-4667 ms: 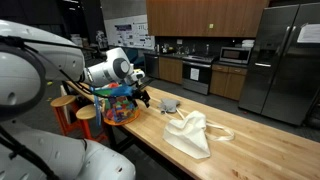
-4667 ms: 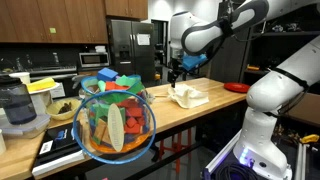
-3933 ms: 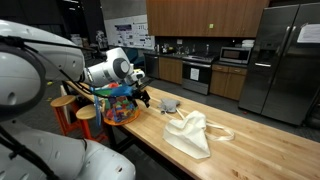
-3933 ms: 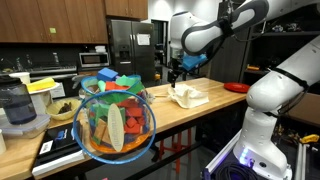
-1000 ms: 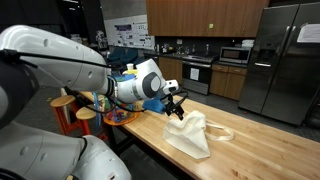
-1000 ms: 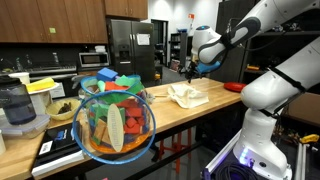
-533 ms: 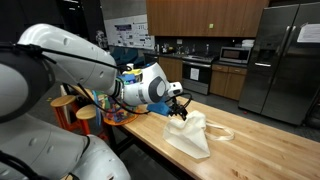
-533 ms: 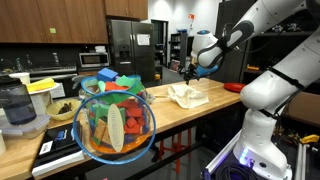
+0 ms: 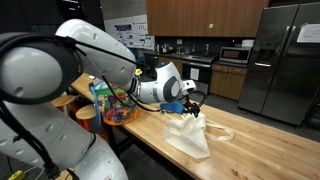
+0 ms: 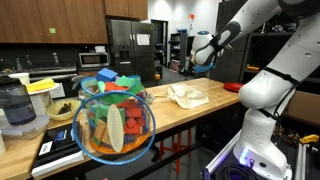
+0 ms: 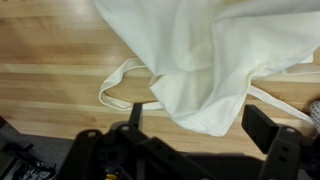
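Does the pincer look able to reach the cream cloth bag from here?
Likely yes: the pincer hangs open just above the cloth bag, and the wrist view shows only its fabric and the wooden table below, with nothing lying across it.

The cream cloth tote bag (image 11: 215, 60) runs off the top and right edges of my wrist view. A small grey object (image 11: 314, 108) is cut by the right edge, so I cannot identify it. In an exterior view the black gripper (image 10: 188, 67) is too small to read.
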Tool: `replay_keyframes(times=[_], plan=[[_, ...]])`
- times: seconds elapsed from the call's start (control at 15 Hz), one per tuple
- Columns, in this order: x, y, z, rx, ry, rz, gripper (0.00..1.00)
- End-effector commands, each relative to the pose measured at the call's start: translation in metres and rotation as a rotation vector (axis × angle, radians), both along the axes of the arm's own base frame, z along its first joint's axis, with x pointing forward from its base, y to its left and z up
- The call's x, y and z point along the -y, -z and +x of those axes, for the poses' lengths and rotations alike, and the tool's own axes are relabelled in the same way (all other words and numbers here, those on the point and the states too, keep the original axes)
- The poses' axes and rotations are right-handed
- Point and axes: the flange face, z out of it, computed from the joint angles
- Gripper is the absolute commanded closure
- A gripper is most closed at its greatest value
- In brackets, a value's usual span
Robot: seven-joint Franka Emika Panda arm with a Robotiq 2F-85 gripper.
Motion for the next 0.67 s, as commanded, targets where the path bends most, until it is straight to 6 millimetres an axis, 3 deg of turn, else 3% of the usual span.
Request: replay_keyframes(times=[0.0,0.6], plan=[[0.0027,-0.0011,0.004,-0.001,0.002,0.004,0.0],[0.0029,0.0006,0.0061,-0.005,0.002,0.006,0.0]])
